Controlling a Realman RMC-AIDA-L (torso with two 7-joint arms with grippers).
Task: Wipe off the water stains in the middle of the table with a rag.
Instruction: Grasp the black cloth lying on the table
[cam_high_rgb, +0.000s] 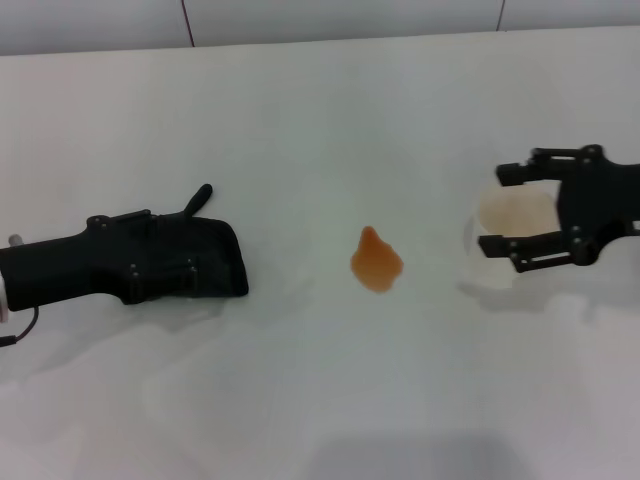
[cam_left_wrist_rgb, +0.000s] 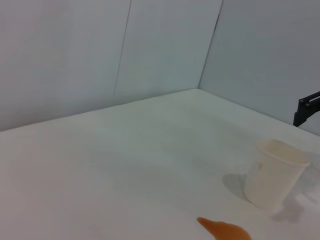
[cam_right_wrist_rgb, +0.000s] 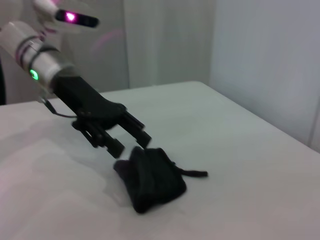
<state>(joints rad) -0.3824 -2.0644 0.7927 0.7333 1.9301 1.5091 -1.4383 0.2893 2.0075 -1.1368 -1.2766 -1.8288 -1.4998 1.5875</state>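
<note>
reaching for the rag (cam_high_rgb: 205, 262): left gripper (cam_right_wrist_rgb: 122, 139) hangs over its near end w/ fingers spread, nothing held yet, so step = grasp. rag lies on table (cam_high_rgb: 300, 400) well left of the orange water stains (cam_high_rgb: 376, 261) at centre. right gripper (cam_high_rgb: 520, 212) hovers above a plastic cup (cam_high_rgb: 505, 225), jaws apart, not clamped. next prob needs a drop + pinch on cloth, then a sweep toward the puddle.

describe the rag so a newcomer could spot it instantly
On the white table, look on the robot's left side, just under the tips of the left pincer. The rag is a soft black crumpled cloth with a thin tail; unlike the rigid pincer, it lies limp.
</note>
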